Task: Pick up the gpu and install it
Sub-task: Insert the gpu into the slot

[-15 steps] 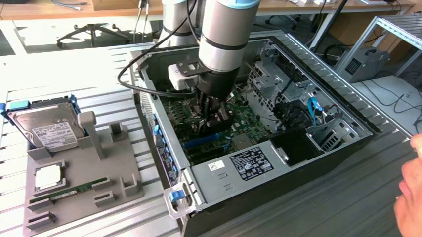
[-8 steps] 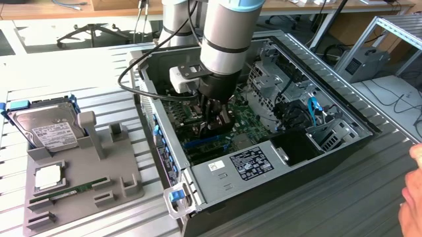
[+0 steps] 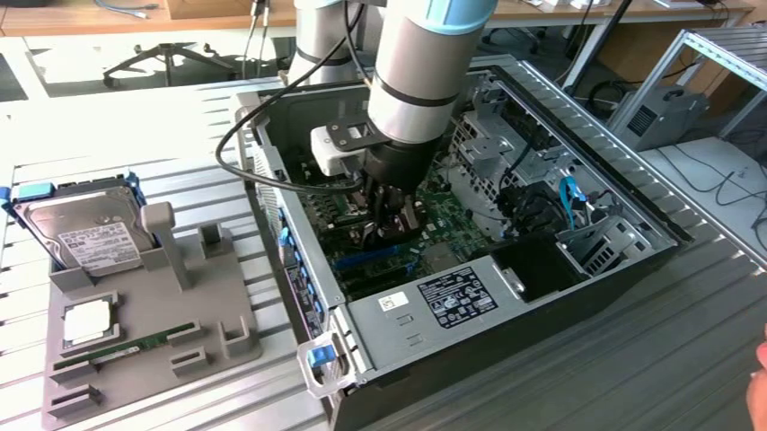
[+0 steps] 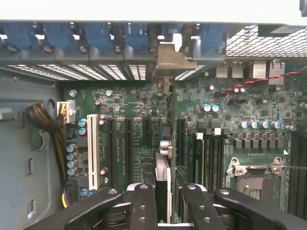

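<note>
The gpu (image 4: 163, 165) appears edge-on as a thin dark card, its silver end bracket (image 4: 171, 57) up against the case's rear slot openings. My gripper (image 4: 165, 194) is shut on it, black fingers (image 4: 143, 201) pressed to both faces. It stands upright over the green motherboard (image 4: 134, 96), in line with the black expansion slots (image 4: 128, 143). Whether its edge sits in a slot I cannot tell. In the exterior view my gripper (image 3: 391, 220) reaches down inside the open computer case (image 3: 359, 346) with the gpu (image 3: 398, 235) below it.
A grey parts holder (image 3: 156, 359) lies at the exterior view's left with a hard drive (image 3: 90, 238), a CPU (image 3: 86, 321) and a green RAM stick (image 3: 126, 346). Yellow and black cables (image 4: 57, 139) hang near the case wall. A person's hand (image 3: 757, 386) is at the right edge.
</note>
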Controlling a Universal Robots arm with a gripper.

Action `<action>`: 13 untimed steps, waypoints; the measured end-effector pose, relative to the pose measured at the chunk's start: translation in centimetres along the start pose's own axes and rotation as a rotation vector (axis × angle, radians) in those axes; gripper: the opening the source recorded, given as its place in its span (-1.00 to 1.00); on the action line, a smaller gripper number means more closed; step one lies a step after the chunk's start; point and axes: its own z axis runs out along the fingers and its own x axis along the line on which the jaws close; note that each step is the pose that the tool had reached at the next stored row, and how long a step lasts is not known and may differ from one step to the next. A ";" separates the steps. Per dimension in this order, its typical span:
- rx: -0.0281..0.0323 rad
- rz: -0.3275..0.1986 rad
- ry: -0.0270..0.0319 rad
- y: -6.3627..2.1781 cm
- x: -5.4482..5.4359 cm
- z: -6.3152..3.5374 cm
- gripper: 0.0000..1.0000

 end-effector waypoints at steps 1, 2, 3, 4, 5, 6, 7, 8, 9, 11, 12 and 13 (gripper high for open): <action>0.0000 0.000 0.0000 0.00 0.0 0.00 -0.47; 0.0000 0.000 0.0000 0.00 0.0 0.00 -0.47; 0.0001 0.000 -0.0001 -0.01 0.0 0.00 -0.47; 0.0000 0.000 -0.0008 -0.01 0.0 0.00 -0.47; 0.0000 0.000 -0.0031 0.00 0.0 -0.01 -0.47; 0.0001 0.000 -0.0045 0.00 0.0 0.00 -0.47; 0.0001 0.000 -0.0048 0.00 0.0 0.00 -0.47; 0.0001 0.000 -0.0049 -0.01 0.0 0.00 -0.47; 0.0001 0.000 -0.0049 -0.01 0.0 0.01 -0.47; 0.0000 0.000 -0.0047 0.00 0.0 0.00 -0.47; 0.0001 0.000 -0.0046 0.01 0.0 0.01 -0.47; 0.0000 0.000 -0.0045 0.02 0.0 0.01 -0.47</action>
